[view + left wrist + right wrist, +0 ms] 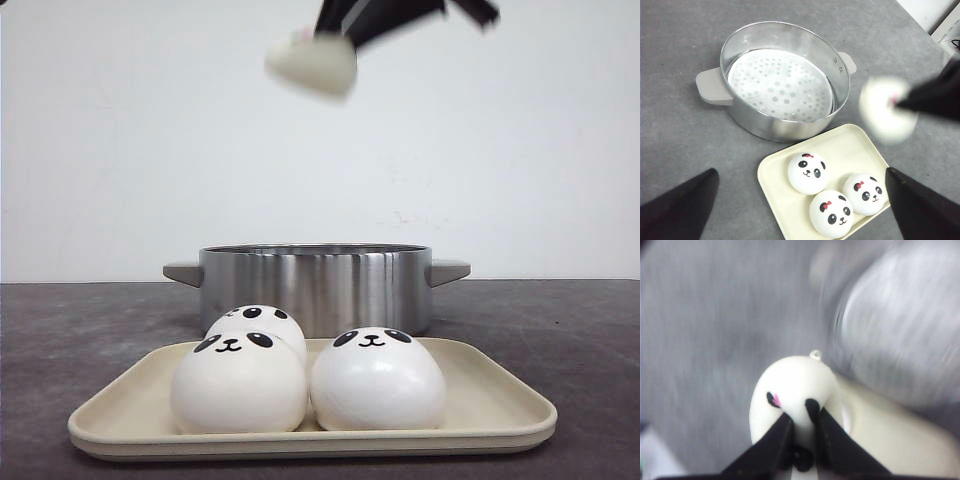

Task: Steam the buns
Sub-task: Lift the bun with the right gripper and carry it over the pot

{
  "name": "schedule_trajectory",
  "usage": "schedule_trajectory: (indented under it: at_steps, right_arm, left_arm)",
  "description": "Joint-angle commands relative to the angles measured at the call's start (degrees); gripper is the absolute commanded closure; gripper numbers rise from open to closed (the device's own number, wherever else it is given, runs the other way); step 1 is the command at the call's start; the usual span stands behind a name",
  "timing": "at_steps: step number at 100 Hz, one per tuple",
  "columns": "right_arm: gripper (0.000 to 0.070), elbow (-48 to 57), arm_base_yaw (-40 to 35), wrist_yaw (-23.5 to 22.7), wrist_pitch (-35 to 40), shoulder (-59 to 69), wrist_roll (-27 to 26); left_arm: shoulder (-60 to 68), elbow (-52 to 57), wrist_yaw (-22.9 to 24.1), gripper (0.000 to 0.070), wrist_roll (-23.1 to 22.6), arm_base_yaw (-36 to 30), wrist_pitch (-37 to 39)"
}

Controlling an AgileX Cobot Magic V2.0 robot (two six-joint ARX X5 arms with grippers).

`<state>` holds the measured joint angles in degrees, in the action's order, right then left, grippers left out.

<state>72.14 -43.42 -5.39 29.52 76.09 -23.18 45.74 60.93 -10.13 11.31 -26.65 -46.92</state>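
Three white panda buns point(238, 385) point(377, 380) point(258, 322) sit on the cream tray point(500, 400); the left wrist view shows them too point(808, 172) point(831, 213) point(866, 193). My right gripper point(799, 416) is shut on a fourth bun point(795, 382) and holds it high in the air, blurred, in the front view point(312, 62) and the left wrist view point(887, 110). The steel steamer pot point(315, 280) stands behind the tray, its perforated floor point(777, 82) bare. My left gripper point(800, 210) is open, high above the tray.
The tray point(777, 187) lies close against the pot's near wall on a dark grey tabletop. The pot has grey handles point(182, 272) point(448, 270) on both sides. A white wall is behind the table.
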Motion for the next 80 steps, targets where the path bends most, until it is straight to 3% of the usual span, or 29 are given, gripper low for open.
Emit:
schedule_trajectory:
  at_steps: [1,34,62,80]
  right_arm:
    - [0.07,5.38,0.9,1.2,-0.24,2.51,3.52]
    - [0.07,30.08,8.63,3.58,10.08,26.12,10.43]
    - [0.07,31.95,12.28,8.46,8.72,38.93,10.43]
    - [0.07,31.95,13.7,8.5,3.91,43.82,11.15]
  left_arm:
    - [0.28,1.36,0.26,0.0022,-0.72,-0.33,1.18]
    - [0.33,1.36,0.26,0.0022,-0.72,-0.33,3.15]
    - [0.33,1.38,0.26,0.0022,-0.72,-0.33,3.06]
    - [0.33,1.36,0.24,0.0022,-0.72,-0.33,2.32]
